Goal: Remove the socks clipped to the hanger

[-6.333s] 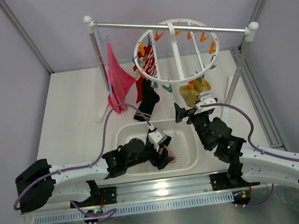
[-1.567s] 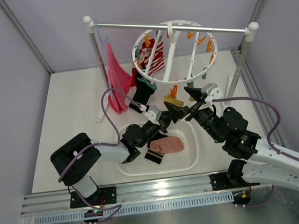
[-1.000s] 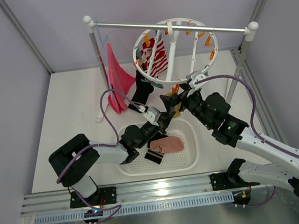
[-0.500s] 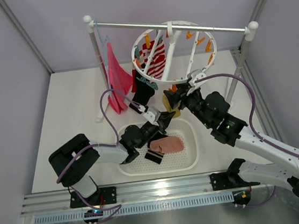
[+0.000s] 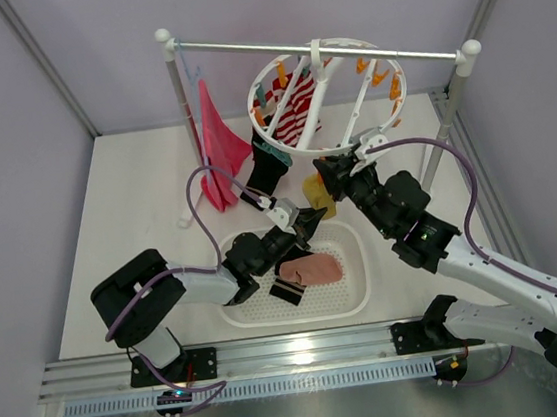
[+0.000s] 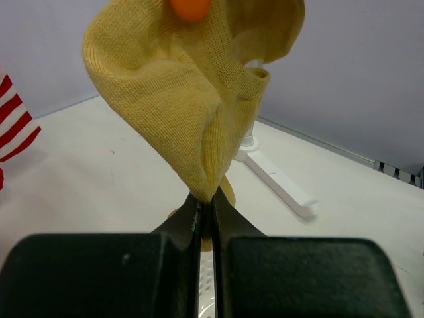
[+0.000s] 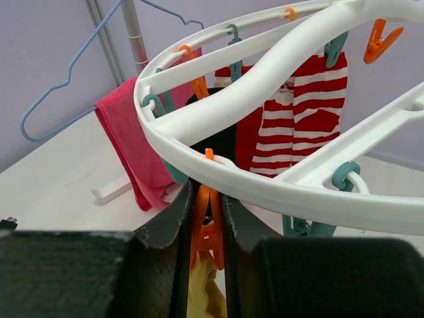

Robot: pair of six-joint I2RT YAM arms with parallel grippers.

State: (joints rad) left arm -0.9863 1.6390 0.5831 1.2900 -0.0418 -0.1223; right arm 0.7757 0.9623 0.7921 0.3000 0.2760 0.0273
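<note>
The white ring hanger (image 5: 333,147) hangs from the rack rail, with a red-and-white striped sock (image 5: 298,116) and a black sock (image 5: 272,169) clipped to it. A mustard yellow sock (image 5: 317,196) dangles from an orange clip (image 7: 207,232) under the ring's near edge (image 7: 265,189). My right gripper (image 7: 207,192) is shut on that clip, just below the ring. Lower down, my left gripper (image 6: 206,199) is shut on the bottom fold of the yellow sock (image 6: 192,86). A pale pink sock (image 5: 311,268) lies in the basket.
The white perforated basket (image 5: 271,315) sits under both grippers. A magenta cloth (image 5: 219,145) hangs on a blue wire hanger (image 7: 59,86) at the rail's left end. White rack posts (image 5: 452,98) and a rack foot (image 6: 278,182) stand close by.
My right gripper has closed from wide open onto the orange clip above the yellow sock. The ring hanger has shifted slightly. The left gripper has moved up and closed on the yellow sock.
</note>
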